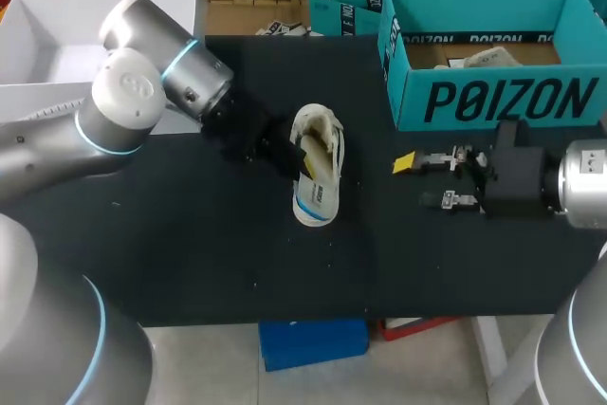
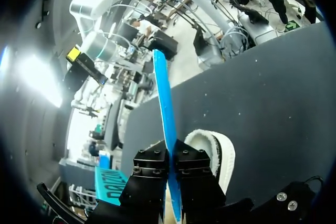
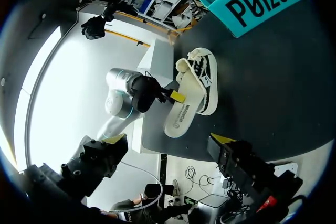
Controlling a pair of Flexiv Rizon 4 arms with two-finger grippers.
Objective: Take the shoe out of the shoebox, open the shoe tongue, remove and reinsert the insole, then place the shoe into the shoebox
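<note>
Bearing 1 shoe (image 1: 318, 163) and 1 shoebox (image 1: 503, 97), the table (image 1: 190, 244) is black.

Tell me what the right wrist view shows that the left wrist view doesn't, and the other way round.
Only the right wrist view: the insole's broad pale face, the whole shoe from outside, and the right gripper with its fingers open and empty. Only the left wrist view: the insole edge-on as a thin blue strip, pinched between the left gripper's black fingers, with the shoe's fuzzy white collar just ahead. Both: the insole out of the shoe, in the left gripper, and the shoe on the black table.
</note>
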